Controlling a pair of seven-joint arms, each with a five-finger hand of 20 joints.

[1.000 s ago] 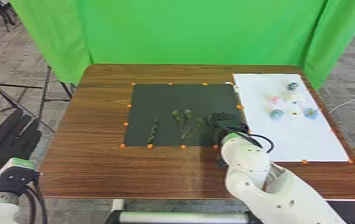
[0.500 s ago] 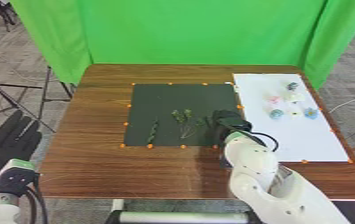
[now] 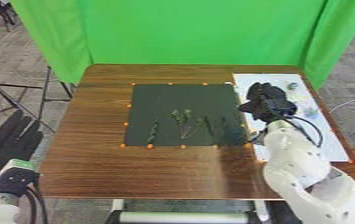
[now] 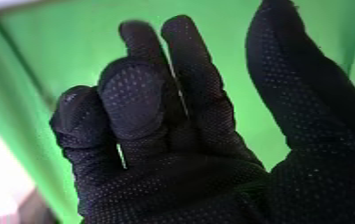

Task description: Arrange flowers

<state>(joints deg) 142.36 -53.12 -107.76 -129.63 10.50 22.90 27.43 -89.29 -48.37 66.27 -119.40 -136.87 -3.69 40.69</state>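
In the head view my right hand (image 3: pixel 269 102) is above the white sheet's left part, holding nothing; in the right wrist view the same hand (image 4: pixel 173 180) has its fingers relaxed and its thumb apart. My left hand (image 3: pixel 5 142) lies open, fingers straight, left of the table. On the dark green mat (image 3: pixel 169 97) lie green stems: a dark stem (image 3: pixel 153 132) at the left, a branching leafy stem (image 3: pixel 187 122) in the middle and a slim stem (image 3: pixel 210 127) right of it. Beyond my right hand, a small dark blue flower (image 3: pixel 292 86) and a pale blue flower (image 3: pixel 311 111) rest on the white sheet (image 3: pixel 329 145).
The brown table (image 3: pixel 138 175) carries both mats, with orange markers along their edges. A green curtain (image 3: pixel 200 35) hangs behind the table. A black tripod (image 3: pixel 13 87) stands at the left.
My right hand has moved from the mat's right edge forward and right, over the white sheet, uncovering the slim stem and covering some flowers. The left hand has stayed put.
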